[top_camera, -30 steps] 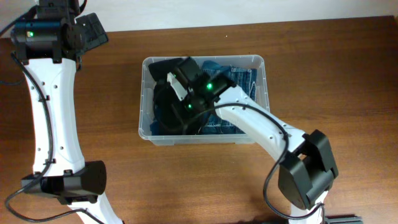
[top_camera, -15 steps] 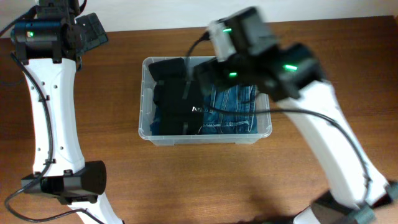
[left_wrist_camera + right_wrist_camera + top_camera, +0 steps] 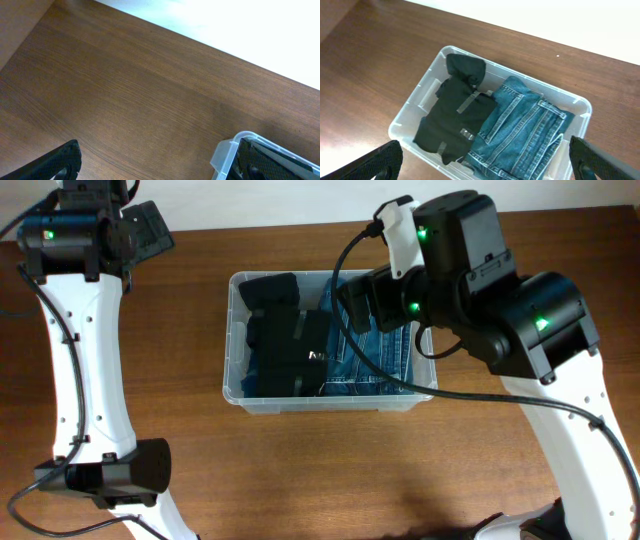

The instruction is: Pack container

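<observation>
The container (image 3: 330, 406) is a clear plastic tub in the middle of the wooden table. Inside it a black garment (image 3: 282, 348) lies in the left half and folded blue jeans (image 3: 378, 352) fill the right half. My right gripper (image 3: 362, 305) hangs high above the tub, open, with nothing between its fingers. Its wrist view looks down on the container (image 3: 405, 111), the black garment (image 3: 455, 112) and the jeans (image 3: 520, 132), with the right gripper (image 3: 490, 167) spread wide. My left gripper (image 3: 155, 235) is at the back left, open and empty, left gripper (image 3: 160, 167) beside a container corner (image 3: 227, 152).
Bare wooden table surrounds the tub on all sides. A white wall (image 3: 240, 30) runs along the table's far edge. The left arm's white links (image 3: 85, 350) stand along the left side, and the right arm's links (image 3: 590, 440) rise at the right.
My right gripper was low in the tub on the black garment. It has opened, let go and risen well above the container. The garment stays in the left half. The left arm has not moved.
</observation>
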`<action>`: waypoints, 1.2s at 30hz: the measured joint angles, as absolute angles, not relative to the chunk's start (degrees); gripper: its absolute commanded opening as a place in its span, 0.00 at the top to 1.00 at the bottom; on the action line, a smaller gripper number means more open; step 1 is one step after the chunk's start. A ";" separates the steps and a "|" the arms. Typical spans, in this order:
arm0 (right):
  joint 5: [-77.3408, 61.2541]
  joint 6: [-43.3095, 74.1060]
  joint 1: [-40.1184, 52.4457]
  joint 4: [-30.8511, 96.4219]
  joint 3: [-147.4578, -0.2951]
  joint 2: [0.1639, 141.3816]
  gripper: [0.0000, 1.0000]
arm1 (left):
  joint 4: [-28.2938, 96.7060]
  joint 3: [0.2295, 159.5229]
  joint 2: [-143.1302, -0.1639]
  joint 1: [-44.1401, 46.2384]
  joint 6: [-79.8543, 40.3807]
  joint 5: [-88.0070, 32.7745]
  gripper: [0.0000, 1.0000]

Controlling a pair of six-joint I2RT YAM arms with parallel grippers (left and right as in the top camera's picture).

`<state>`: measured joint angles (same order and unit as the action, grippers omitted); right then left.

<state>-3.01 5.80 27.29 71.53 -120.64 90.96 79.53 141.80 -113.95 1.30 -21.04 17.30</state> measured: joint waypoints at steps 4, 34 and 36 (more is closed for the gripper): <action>-1.93 5.80 27.29 68.55 -120.64 90.96 0.02 | 79.53 141.80 -113.95 1.30 -21.04 17.30 0.01; 8.40 4.47 24.60 54.81 -76.95 27.44 0.02 | 79.50 141.75 -113.95 1.30 -21.04 17.30 0.00; 8.58 4.54 22.39 53.23 -70.11 21.71 0.02 | 79.50 141.75 -113.95 1.30 -21.04 17.34 0.01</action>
